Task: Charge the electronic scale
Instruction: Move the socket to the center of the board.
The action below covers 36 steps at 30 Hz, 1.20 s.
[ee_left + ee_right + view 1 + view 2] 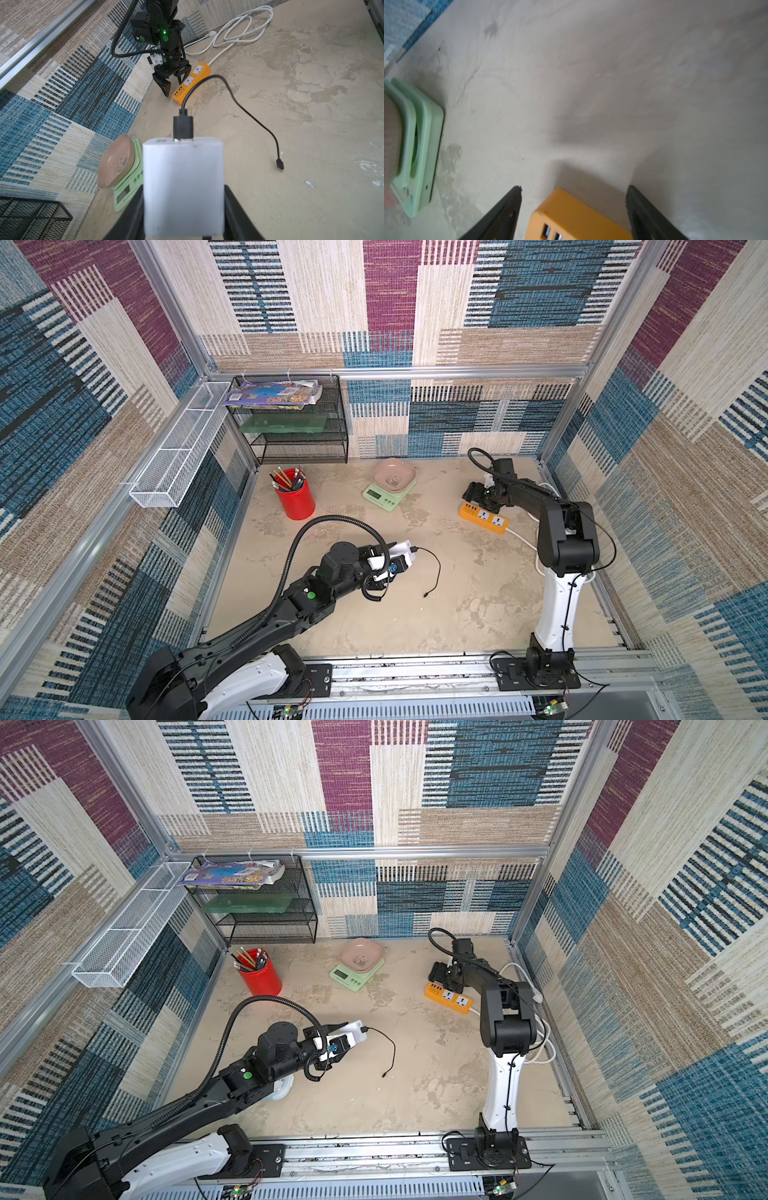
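Both top views look steeply down from high over the near edge, covering the whole table (457, 614). Left wrist view looks close past the charger (182, 187) toward scale (126, 187) and strip (194, 75). Right wrist view sits low, blurred, sharing both.

1. A red cup (297, 502) stands upright, pencils (286, 480) sticking out of it.
2. Just behind it, a black mesh rack (303, 448) carries colourful booklets (270, 394) on its top shelf.
3. A white wire basket (174, 456) hangs on the side wall (83, 448) beside the rack.
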Motion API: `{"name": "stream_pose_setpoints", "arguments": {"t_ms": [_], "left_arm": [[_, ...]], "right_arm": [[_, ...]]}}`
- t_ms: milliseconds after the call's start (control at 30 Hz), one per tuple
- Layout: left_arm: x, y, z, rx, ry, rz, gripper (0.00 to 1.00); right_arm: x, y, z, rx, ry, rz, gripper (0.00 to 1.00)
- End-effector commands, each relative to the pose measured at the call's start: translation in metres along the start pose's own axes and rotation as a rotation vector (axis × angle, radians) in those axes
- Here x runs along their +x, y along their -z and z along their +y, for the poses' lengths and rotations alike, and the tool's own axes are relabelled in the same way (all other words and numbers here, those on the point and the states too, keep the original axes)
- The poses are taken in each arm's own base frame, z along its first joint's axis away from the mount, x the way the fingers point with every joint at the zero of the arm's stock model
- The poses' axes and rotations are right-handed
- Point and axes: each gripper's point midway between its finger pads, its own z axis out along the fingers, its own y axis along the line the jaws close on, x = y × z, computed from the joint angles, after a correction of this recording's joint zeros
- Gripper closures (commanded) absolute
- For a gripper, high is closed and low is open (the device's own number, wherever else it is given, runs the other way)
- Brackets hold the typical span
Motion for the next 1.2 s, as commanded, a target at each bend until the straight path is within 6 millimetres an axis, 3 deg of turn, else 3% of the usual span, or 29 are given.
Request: {"name": "stream_pose_setpoints", "arguments": {"t_ms": [0,200,433,600,800,867,1033,1167], "left_arm": [[0.001,0.0,0.002,-0.016,0.005,0.0,0.55],[0.002,-0.002,0.001,-0.011,0.0,0.006,0.55],[0.004,-0.005,-0.002,0.001,0.002,0.009,0.55],[0.004,-0.007,-0.002,0.002,0.002,0.009,0.55],[0.006,-0.011,-0.003,0.008,0.003,0.012,0.55],[0.007,-0.013,-0.004,0.014,0.005,0.018,0.55],[0.009,-0.014,-0.006,0.02,0.006,0.024,0.55],[0.01,-0.014,-0.006,0.02,0.008,0.028,0.55]], "right_arm": [[0.024,0.006,0.025,-0.054,0.039,0.038,0.2],[0.064,0.019,0.053,-0.089,0.105,0.073,0.21],[0.097,0.041,0.057,-0.103,0.134,0.087,0.22],[0.089,0.077,0.033,-0.037,0.106,-0.015,0.18],[0.071,0.111,-0.04,0.085,-0.067,-0.159,0.01],[0.071,0.114,-0.056,0.102,-0.096,-0.173,0.05],[0.077,0.108,-0.064,0.085,-0.102,-0.151,0.04],[0.085,0.098,-0.048,0.032,-0.076,-0.115,0.0]]}}
